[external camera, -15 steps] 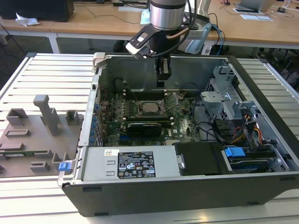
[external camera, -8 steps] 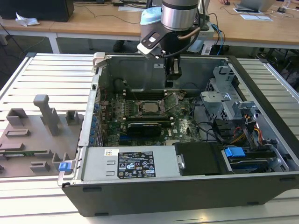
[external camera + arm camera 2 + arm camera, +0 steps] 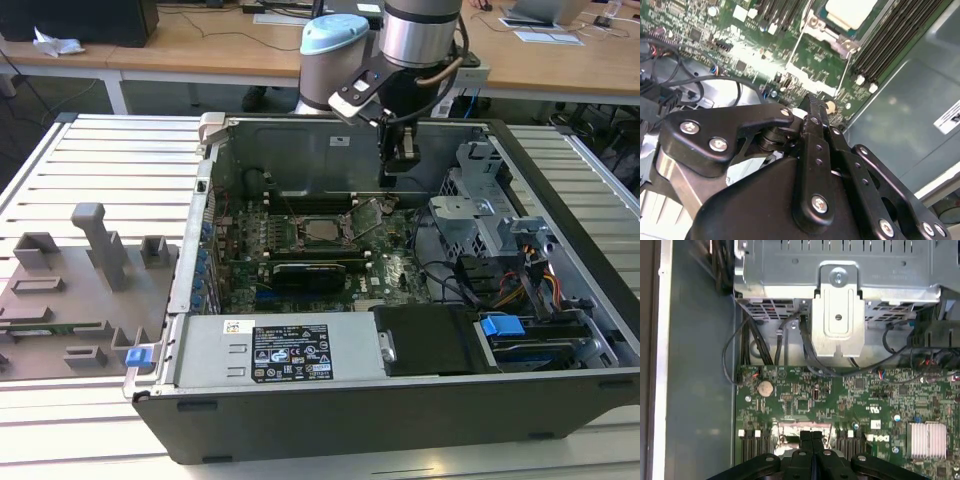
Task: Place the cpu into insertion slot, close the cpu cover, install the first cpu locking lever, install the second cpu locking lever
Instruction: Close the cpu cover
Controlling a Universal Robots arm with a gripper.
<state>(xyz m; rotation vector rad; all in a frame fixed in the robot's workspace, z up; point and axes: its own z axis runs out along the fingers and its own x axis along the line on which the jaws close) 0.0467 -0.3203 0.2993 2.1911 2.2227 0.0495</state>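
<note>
Here, the arm (image 3: 420, 40) reaches down into the open computer case (image 3: 560, 180), which lies on the slatted table (image 3: 110, 160). Its jaws are pressed fully together: in the first wrist view the 2 black fingers (image 3: 805, 440) meet with no gap, and nothing shows between them. In the exterior view the jaws hang above the green motherboard (image 3: 395, 265), near the case's back wall. They are toward the exterior view's right of the socket and apart from it.

The cpu (image 3: 322, 230) sits in the insertion slot (image 3: 300, 238) with its dull silver top facing up. In the second wrist view the cpu cover (image 3: 826, 31) shows as a silver metal frame along the chip's edge, and it stands open, swung up off the chip. A thin wire lever (image 3: 796, 42) runs beside the socket, standing a little off the frame; whether it is hooked down I cannot tell.

Long black memory slots (image 3: 890, 40) run alongside the socket. A black graphics card (image 3: 310, 272) lies just beside the socket, on the side nearer the exterior camera, and a grey power supply (image 3: 290, 352) lies beyond it. A grey moulded fixture (image 3: 90, 265) rests on the table at the exterior view's left of the case.
</note>
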